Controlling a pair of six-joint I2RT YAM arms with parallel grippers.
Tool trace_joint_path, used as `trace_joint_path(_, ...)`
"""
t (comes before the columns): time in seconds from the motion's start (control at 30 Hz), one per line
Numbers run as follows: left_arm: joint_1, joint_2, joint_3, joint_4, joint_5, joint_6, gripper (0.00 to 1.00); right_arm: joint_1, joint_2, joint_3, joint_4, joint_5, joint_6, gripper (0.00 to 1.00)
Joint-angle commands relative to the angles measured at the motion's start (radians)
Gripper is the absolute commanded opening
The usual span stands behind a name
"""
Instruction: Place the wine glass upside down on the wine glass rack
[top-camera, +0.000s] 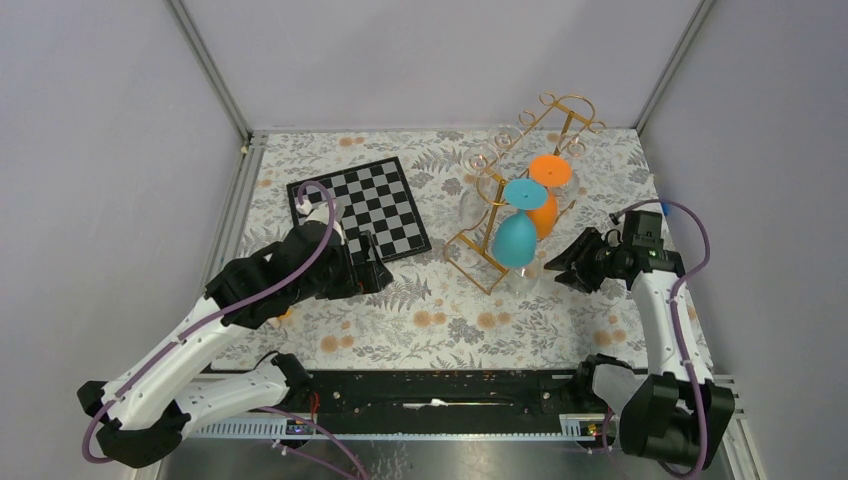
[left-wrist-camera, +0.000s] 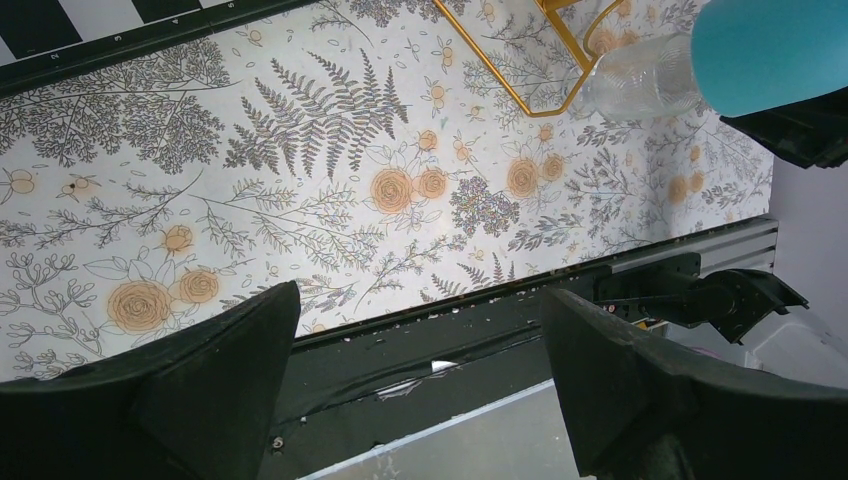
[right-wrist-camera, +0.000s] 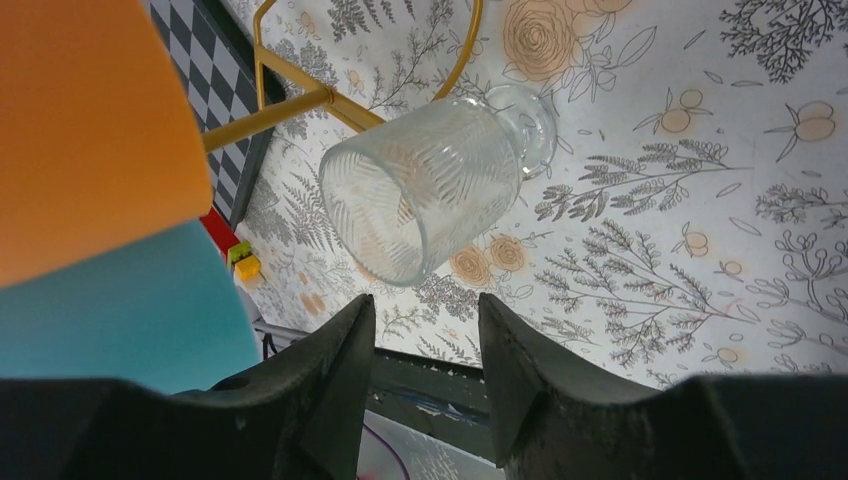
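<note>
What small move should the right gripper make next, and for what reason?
Probably ease the right gripper forward and close on the clear wine glass. The jaws are open just short of it; it lies on its side by the gold rack, while the orange glass and teal glass already hang there.

From where I stood, the left arm (top-camera: 190, 345) stretched low and long from its base toward two o'clock. It ended in the left gripper (top-camera: 372, 277), whose fingers (left-wrist-camera: 235, 345) stood wide apart with nothing between them. The right arm (top-camera: 665, 310) rose from its base toward twelve o'clock, then bent at the wrist toward nine o'clock. The right gripper (top-camera: 560, 268) pointed that way, its own two tips parted by a narrow gap, holding nothing.
</note>
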Motion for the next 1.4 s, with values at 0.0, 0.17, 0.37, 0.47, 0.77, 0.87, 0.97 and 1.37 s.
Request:
trace_joint_path(0.0,0.004,-0.002,-0.005,0.045,0.008,-0.014,0.99,0.004,0.069,0.006,0.070,-0.041,-0.023,0.50)
trace_joint_path(0.17,0.004,-0.004,-0.012,0.045,0.006,-0.015,0.99,0.039,0.130,0.001,0.095,-0.020,-0.028,0.49)
trace_joint_path(0.37,0.004,-0.012,-0.013,0.045,0.002,-0.017,0.99,0.068,0.185,-0.031,0.150,-0.010,-0.015,0.49)
trace_joint_path(0.47,0.004,-0.019,-0.017,0.044,0.000,-0.018,0.99,0.082,0.221,-0.022,0.166,0.005,-0.012,0.49)
trace_joint_path(0.77,0.004,-0.013,-0.012,0.041,-0.001,-0.023,0.99,0.083,0.246,0.025,0.098,0.079,-0.067,0.44)
trace_joint_path(0.87,0.004,-0.003,-0.009,0.040,0.000,-0.022,0.99,0.083,0.252,0.028,0.070,0.092,-0.084,0.39)
trace_joint_path(0.97,0.005,0.002,-0.006,0.040,0.006,-0.020,0.99,0.083,0.244,0.019,0.066,0.097,-0.088,0.33)
trace_joint_path(1.37,0.005,-0.001,0.004,0.041,0.000,-0.018,0.99,0.083,0.283,-0.001,0.107,0.083,-0.080,0.22)
